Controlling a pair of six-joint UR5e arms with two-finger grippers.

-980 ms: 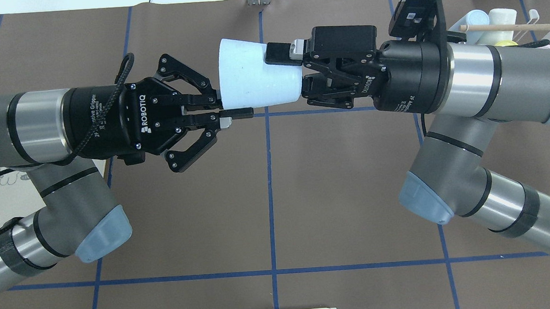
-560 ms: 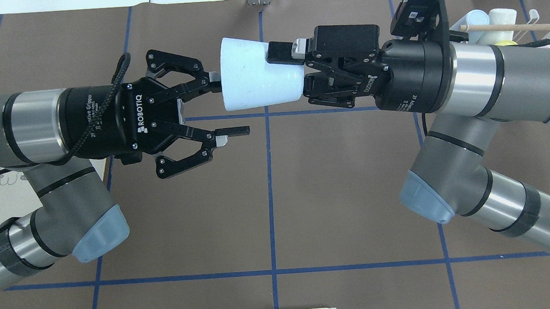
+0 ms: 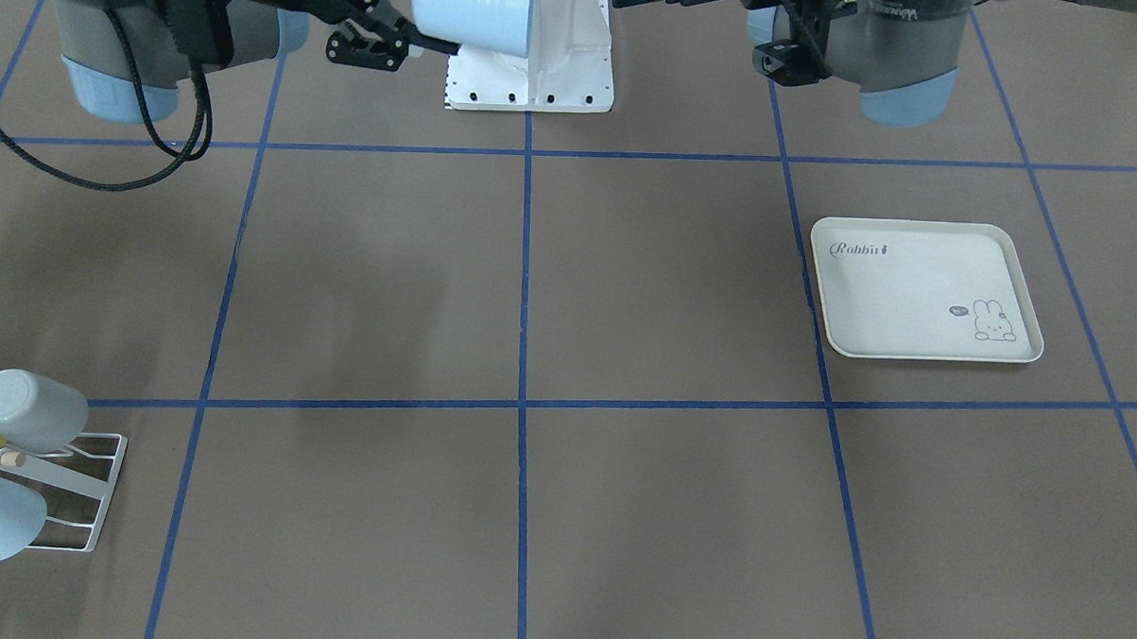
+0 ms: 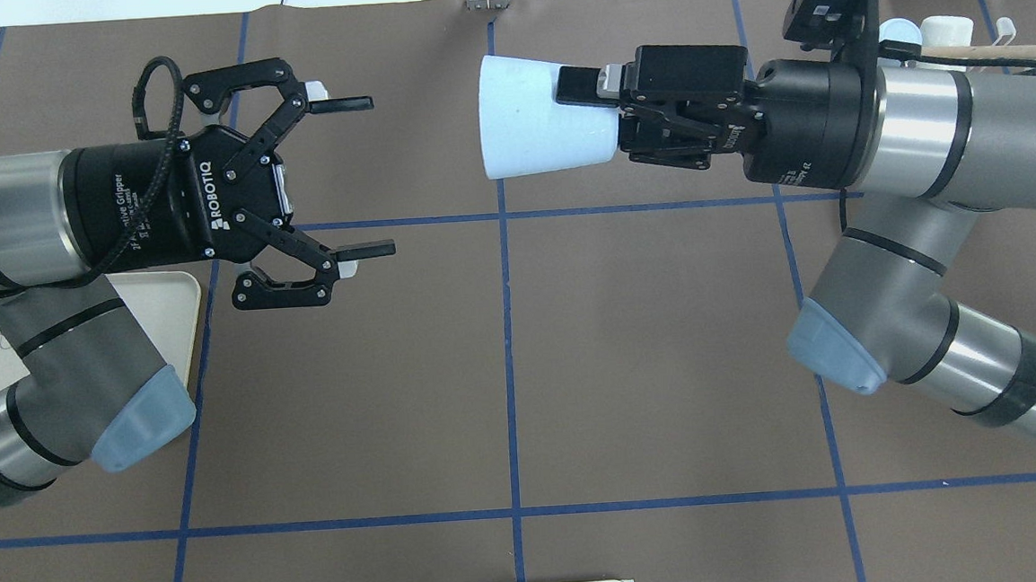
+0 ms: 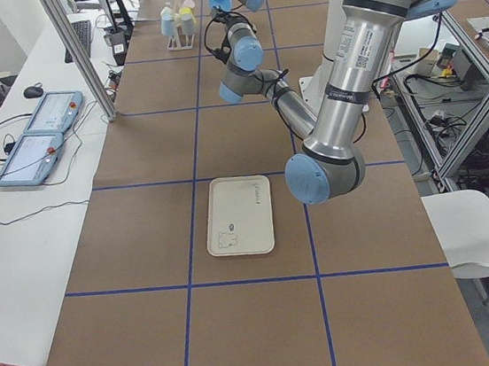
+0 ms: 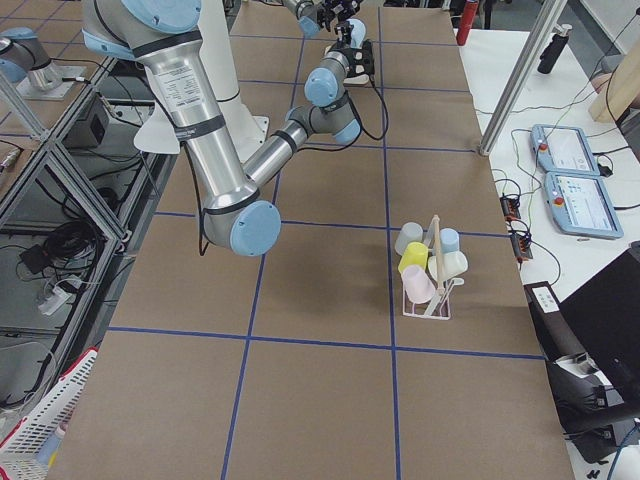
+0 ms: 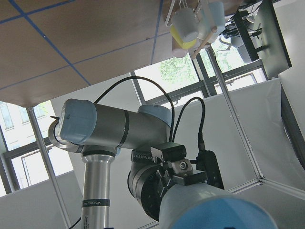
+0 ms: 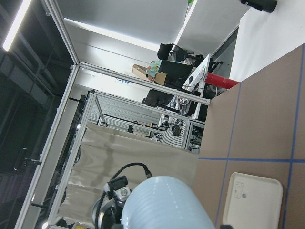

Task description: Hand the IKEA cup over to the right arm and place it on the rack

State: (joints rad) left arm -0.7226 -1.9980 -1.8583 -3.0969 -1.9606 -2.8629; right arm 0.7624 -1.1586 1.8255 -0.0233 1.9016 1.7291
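**Pale blue tapered cup (image 4: 525, 115) held by the right gripper (image 4: 592, 111) alone, in mid-air over the far middle of the brown table (image 4: 505, 373).**

The cup is carried on its side, mouth turned away from the wrist, and is pinched near its narrow end between the black fingers. For the placing, the pinch is best kept firm while the cup is swung to the white wire rack (image 3: 108, 493) at the table's right end. A free prong should be chosen, since other cups (image 6: 420, 262) are already hung there, and the wooden dowel (image 4: 989, 50) should be cleared on the approach. The left gripper (image 4: 373, 176) is spread wide and empty. Compared with 0.6 s before, when it flanked the cup's rim half-open, it is drawn well back, and the cup is shifted rightward.
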